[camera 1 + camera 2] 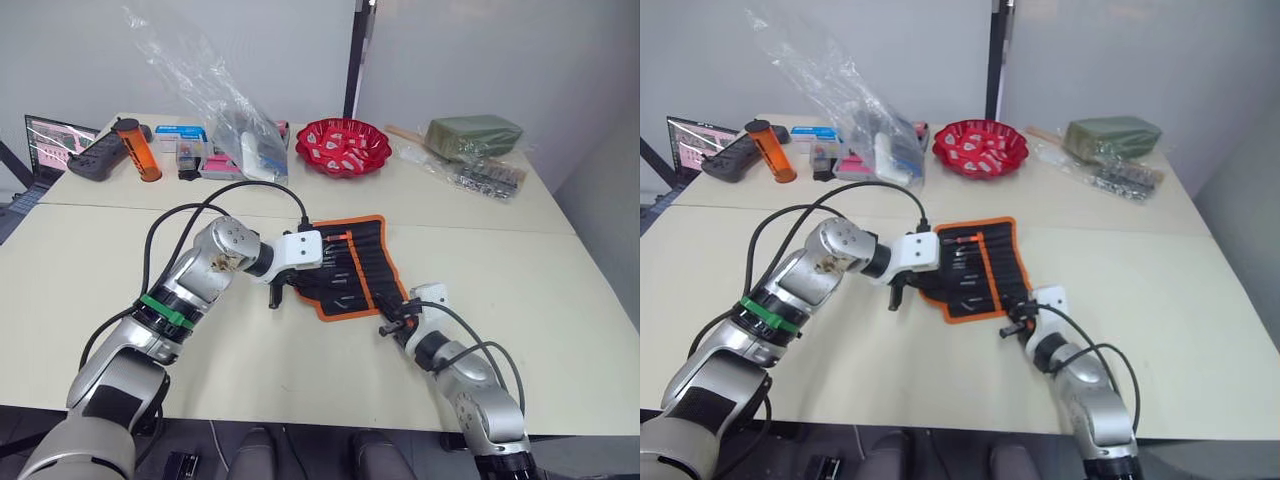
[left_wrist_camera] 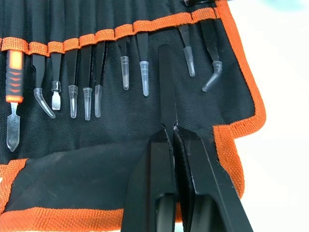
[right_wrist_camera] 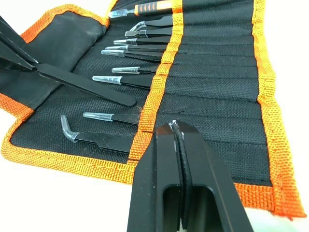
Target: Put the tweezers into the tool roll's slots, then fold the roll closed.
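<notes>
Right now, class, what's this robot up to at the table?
The robot is loading a tool roll that lies open on the table. Its left gripper is shut on one of the tweezers, held over the roll and pointing at an empty slot. Other tweezers already sit in slots either side. The right gripper is shut at the roll's near edge, holding nothing. The roll isn't folded yet.

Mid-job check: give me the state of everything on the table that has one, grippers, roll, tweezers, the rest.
Left gripper: shut on a tweezer, held over the roll.
Right gripper: shut, nothing in it, at the roll's near edge.
Tool roll: unrolled flat, one end flap lying open.
Slotted tweezers: seated, capped tips sticking out.
Orange-handled tool: in its slot.
Red bowl: upright.
Orange bottle: standing, capped.
</notes>
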### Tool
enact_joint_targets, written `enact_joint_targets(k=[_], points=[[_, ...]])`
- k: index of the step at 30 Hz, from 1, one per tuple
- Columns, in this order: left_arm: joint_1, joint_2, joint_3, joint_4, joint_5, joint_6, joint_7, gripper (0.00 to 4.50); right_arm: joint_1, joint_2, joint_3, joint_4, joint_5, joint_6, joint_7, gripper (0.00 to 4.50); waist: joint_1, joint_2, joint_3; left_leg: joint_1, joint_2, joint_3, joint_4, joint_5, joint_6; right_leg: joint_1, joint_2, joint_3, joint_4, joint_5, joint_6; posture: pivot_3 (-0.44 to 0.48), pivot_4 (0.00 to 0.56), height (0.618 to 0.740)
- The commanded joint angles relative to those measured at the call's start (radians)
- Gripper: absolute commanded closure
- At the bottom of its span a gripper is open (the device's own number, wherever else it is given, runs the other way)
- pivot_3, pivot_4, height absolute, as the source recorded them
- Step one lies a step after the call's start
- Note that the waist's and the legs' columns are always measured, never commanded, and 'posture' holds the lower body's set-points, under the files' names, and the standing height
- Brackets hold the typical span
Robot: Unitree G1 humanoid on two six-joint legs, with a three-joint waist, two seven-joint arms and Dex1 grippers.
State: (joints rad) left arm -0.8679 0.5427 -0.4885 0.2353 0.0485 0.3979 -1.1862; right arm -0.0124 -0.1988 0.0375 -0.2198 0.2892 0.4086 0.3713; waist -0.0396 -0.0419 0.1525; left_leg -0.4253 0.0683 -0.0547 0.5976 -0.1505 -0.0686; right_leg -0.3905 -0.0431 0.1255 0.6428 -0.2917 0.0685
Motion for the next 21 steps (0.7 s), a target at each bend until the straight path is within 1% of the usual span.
enact_joint_targets(k=[1, 7, 14, 17, 21], points=[[-0.036, -0.049, 0.022, 0.042, 0.011, -0.052, 0.033, 4.48, 0.03, -0.001, 0.03, 0.025, 0.005, 0.064, 0.01, 4.5, -0.001, 0.0, 0.0, 0.0, 0.0, 0.0, 0.0, 0.0, 0.0, 0.0, 0.0, 0.0, 0.0, 0.0, 0.0, 0.0, 0.15, 0.729], [-0.047, -0.109, 0.025, 0.105, 0.028, -0.093, 0.052, 4.48, 0.03, -0.009, 0.04, 0.025, 0.008, 0.07, 0.026, 4.5, 0.001, 0.0, 0.0, 0.0, 0.0, 0.0, 0.0, 0.0, 0.0, 0.0, 0.0, 0.0, 0.001, 0.0, 0.0, 0.0, 0.15, 0.729], [-0.067, -0.17, 0.011, 0.205, 0.055, -0.203, 0.043, 4.48, 0.023, -0.02, 0.057, 0.025, 0.001, 0.078, 0.042, 4.5, 0.003, 0.0, 0.0, 0.0, 0.0, 0.0, 0.002, 0.0, 0.0, 0.001, 0.0, 0.0, 0.001, 0.0, 0.0, 0.0, 0.15, 0.729], [-0.081, -0.175, -0.006, 0.252, 0.084, -0.264, 0.024, 4.48, 0.024, -0.024, 0.062, 0.026, 0.0, 0.079, 0.045, 4.5, 0.003, 0.0, 0.0, 0.0, 0.0, -0.001, 0.002, 0.0, 0.0, 0.001, 0.0, 0.0, 0.001, 0.0, 0.0, 0.0, 0.15, 0.729], [-0.099, -0.168, 0.0, 0.303, 0.105, -0.329, 0.011, 4.48, 0.021, -0.027, 0.062, 0.03, 0.0, 0.079, 0.046, 4.5, -0.005, 0.0, 0.0, 0.0, 0.0, -0.001, 0.002, 0.0, 0.0, 0.001, 0.0, 0.0, 0.002, 0.0, 0.001, 0.0, 0.15, 0.729]])
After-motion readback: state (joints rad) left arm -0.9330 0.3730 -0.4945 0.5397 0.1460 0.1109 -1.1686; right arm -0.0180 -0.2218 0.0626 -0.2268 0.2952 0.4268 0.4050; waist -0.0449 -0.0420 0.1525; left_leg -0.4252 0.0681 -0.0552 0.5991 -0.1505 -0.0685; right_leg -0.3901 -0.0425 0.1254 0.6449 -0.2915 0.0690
